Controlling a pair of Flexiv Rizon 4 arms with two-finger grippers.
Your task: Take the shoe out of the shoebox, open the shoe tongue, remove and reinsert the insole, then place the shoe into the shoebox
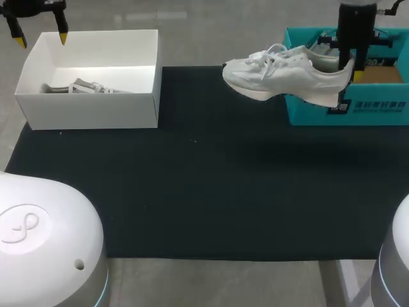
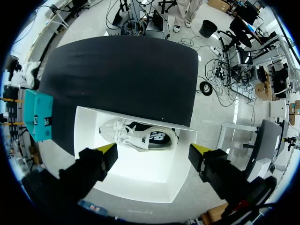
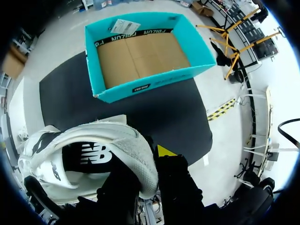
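Observation:
A white sneaker (image 1: 281, 73) hangs in the air over the mat's far right, toe pointing left. My right gripper (image 1: 350, 67) is shut on its heel collar, just in front of and above the open teal shoebox (image 1: 319, 112). In the right wrist view the sneaker (image 3: 93, 159) sits between the fingers of the right gripper (image 3: 146, 161), with one yellow fingertip (image 3: 164, 151) showing beside the heel; the teal shoebox (image 3: 150, 84) ahead holds nothing. My left gripper (image 1: 42, 39) hangs open above the white box (image 1: 89, 112).
A second white sneaker (image 2: 140, 136) lies inside the white box (image 2: 136, 116), below my open left gripper (image 2: 154, 152). The black mat (image 1: 204, 192) covers the table between the two boxes. The teal shoebox (image 2: 40, 115) also shows at the mat's far end.

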